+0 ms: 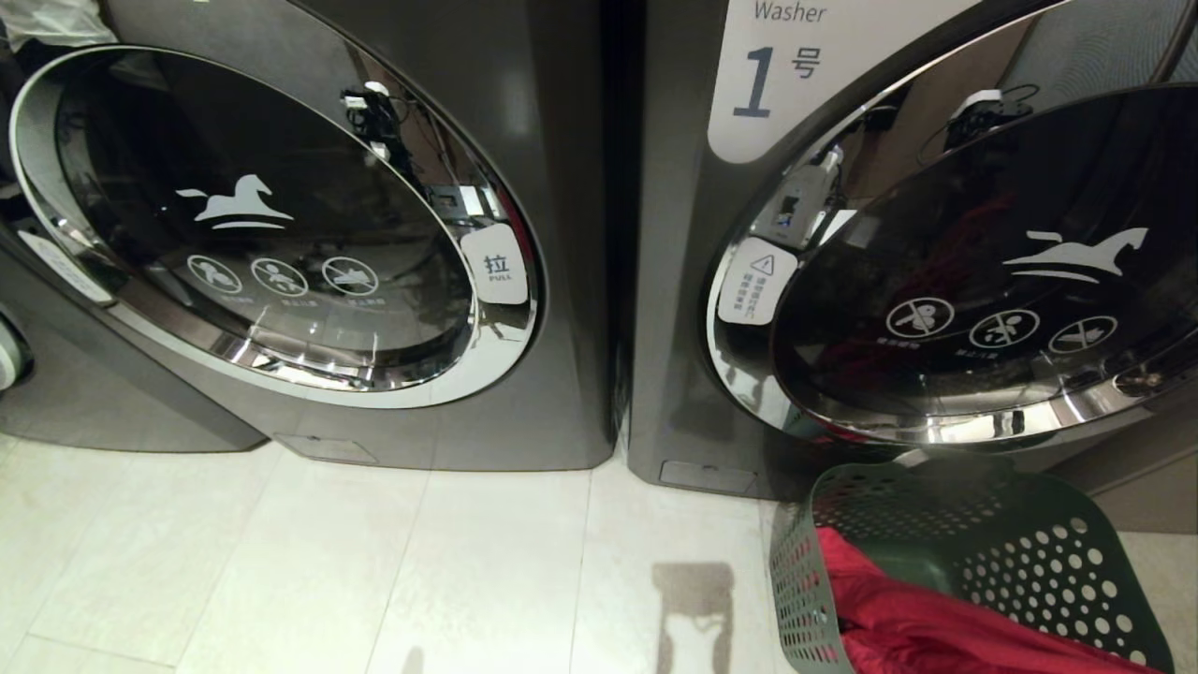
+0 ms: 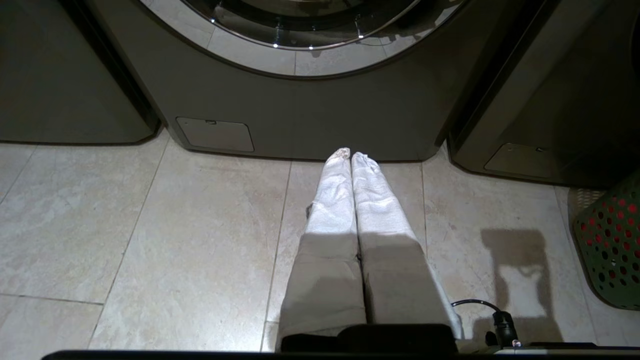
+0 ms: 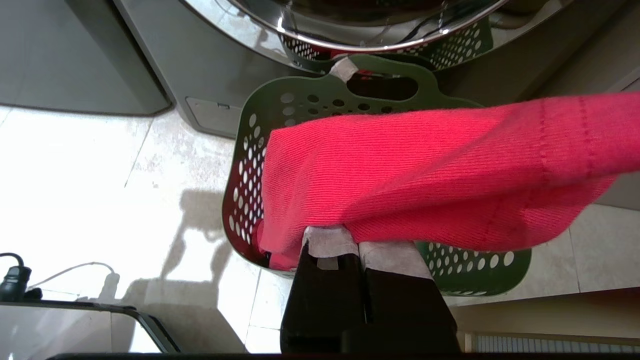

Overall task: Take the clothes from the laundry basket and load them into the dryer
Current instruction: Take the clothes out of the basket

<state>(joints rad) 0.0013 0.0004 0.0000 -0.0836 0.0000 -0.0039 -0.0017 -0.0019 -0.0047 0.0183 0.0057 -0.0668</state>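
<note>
A green perforated laundry basket (image 1: 983, 524) stands on the floor below the right machine, with red clothes (image 1: 917, 627) inside. In the right wrist view my right gripper (image 3: 357, 235) is shut on a red knit garment (image 3: 425, 165), which drapes over its fingertips and stretches above the basket (image 3: 300, 100). My left gripper (image 2: 350, 155) is shut and empty, low over the tiles before the left machine. The right machine's round door (image 1: 1011, 281) is closed under a "Washer 1" label. The left machine's door (image 1: 262, 225) is closed. I cannot tell which machine is the dryer. Neither gripper shows in the head view.
Pale floor tiles (image 1: 374, 562) lie before both grey machines. The basket's side (image 2: 610, 240) shows at the edge of the left wrist view. A black cable plug (image 2: 502, 325) sits near my left arm, on my base.
</note>
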